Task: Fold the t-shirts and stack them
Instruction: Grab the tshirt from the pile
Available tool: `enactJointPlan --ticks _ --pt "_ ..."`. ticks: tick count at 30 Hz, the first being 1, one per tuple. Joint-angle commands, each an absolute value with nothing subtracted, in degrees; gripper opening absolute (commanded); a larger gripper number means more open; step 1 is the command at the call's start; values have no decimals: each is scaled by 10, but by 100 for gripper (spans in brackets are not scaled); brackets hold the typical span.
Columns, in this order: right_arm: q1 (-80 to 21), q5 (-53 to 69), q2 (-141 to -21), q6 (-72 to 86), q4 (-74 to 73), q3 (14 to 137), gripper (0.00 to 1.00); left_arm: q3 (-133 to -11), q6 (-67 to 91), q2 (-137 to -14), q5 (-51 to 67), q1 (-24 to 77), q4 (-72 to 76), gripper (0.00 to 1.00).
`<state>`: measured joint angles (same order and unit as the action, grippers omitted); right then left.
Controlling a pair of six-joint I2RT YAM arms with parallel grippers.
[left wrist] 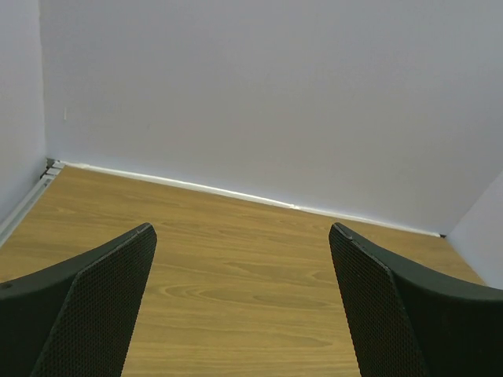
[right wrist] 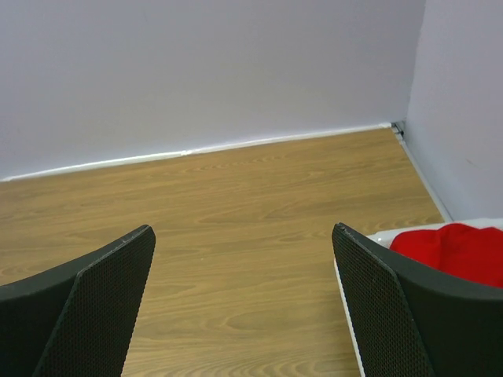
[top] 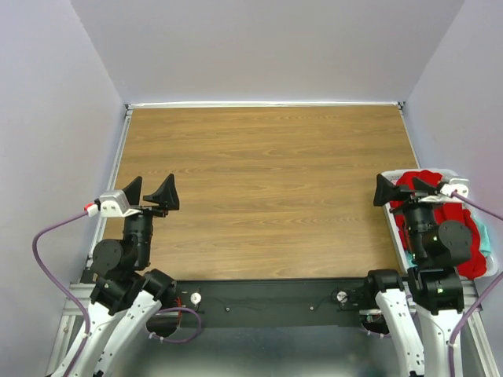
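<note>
Here: jaws wide on both sides, nothing held

L gripper (top: 154,187) is seen above the near-left of the wooden table (top: 267,188), jaws spread wide, nothing gripped. R gripper (top: 402,187) is seen at the near-right, jaws equally wide, nothing gripped. A red t-shirt (top: 470,255) is heaped in a white basket (right wrist: 377,236) at the table's right edge, w/ teal cloth (top: 485,236) tucked beside it.

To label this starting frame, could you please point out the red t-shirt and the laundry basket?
red t-shirt (right wrist: 460,247): right wrist view, on its bunched top.
laundry basket (top: 449,171): top external view, on its far rim.
</note>
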<state>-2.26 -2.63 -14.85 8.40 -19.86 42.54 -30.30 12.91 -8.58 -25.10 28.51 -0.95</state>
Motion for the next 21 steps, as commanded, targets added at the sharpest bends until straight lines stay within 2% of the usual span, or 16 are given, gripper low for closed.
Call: enactJointPlan --ticks 1,8,12,21 --pt "-25 -62 -184 112 -209 417 100 -296 131 -106 -256 286 12 99" --pt "-25 -135 -304 198 -235 441 100 -303 141 -145 -237 285 10 99" --pt "-25 -230 -457 243 -328 526 100 -309 151 -164 -237 286 1 99" --pt "-19 -381 -580 251 -341 569 100 -321 156 -173 -227 286 -25 99"
